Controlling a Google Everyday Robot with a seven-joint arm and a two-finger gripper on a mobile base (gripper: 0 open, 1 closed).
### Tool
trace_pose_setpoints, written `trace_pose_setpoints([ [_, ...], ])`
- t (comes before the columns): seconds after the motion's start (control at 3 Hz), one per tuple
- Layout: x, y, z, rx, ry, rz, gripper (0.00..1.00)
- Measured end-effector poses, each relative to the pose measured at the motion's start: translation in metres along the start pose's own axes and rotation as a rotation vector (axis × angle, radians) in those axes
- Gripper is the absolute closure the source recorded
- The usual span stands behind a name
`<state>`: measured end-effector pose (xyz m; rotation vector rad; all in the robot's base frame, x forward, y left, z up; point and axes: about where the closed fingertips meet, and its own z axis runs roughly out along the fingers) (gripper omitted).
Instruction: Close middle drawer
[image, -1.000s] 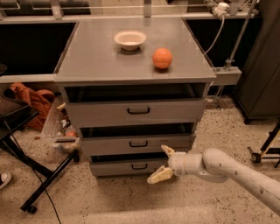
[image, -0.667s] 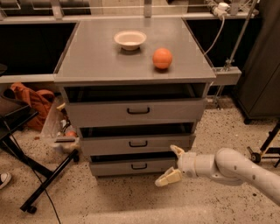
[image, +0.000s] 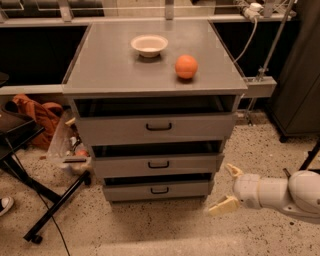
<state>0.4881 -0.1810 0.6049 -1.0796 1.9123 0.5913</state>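
Note:
The middle drawer (image: 157, 165) is a wide grey front with a small black loop handle (image: 158, 164), set between a taller top drawer (image: 156, 128) and a narrower bottom drawer (image: 158, 190). A dark gap shows above its front panel, and it stands nearly in line with the other two fronts. My gripper (image: 227, 188) is open, its cream fingers (image: 223, 205) spread one above the other. It hangs low, to the right of the cabinet's lower right corner, apart from the drawers and holding nothing.
A white bowl (image: 149, 45) and an orange (image: 186, 66) sit on the grey cabinet top (image: 110, 75). An orange cloth (image: 37, 112), a clear plastic bin (image: 70, 145) and black stand legs (image: 50, 210) lie to the left. A dark cabinet (image: 300, 65) stands at right.
My gripper has drawn back to the right, from in front of the lower drawers to beyond the cabinet's right corner. The drawers look unchanged.

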Motion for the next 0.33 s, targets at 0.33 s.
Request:
trace_pose_setpoints([
  [0.33,-0.0015,-0.0008,-0.0049,0.008,0.002,-0.004,0.0],
])
